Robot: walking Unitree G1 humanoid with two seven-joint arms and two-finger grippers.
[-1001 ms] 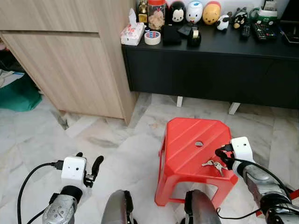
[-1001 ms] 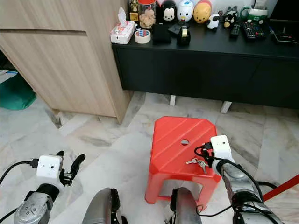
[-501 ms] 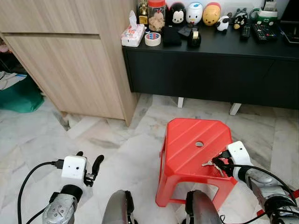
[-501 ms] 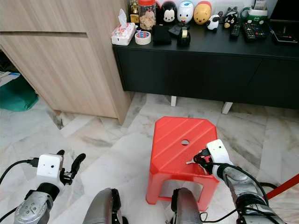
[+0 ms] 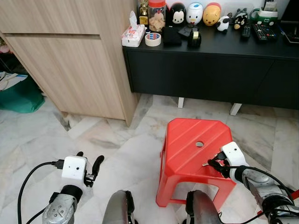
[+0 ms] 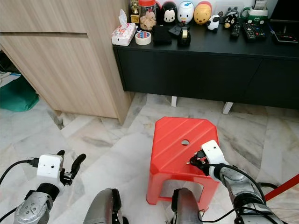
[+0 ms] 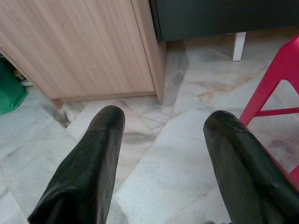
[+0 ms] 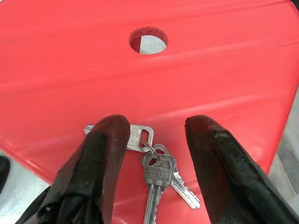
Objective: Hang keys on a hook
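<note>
- Keys (image 8: 156, 165) lie on the red stool (image 5: 187, 140), between the spread fingers of the right claw (image 8: 152, 140).
- Lower, then pinch at the ring.
- Left claw (image 7: 163, 158) hangs open, idle.

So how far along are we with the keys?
Early. Done: the right gripper is down at the red stool, jaws open either side of the keys. In hand: closing on them; they lie flat on the seat, not yet gripped. Left: lift, carry and hang them; no hook can be made out. The left gripper hangs idle.
</note>
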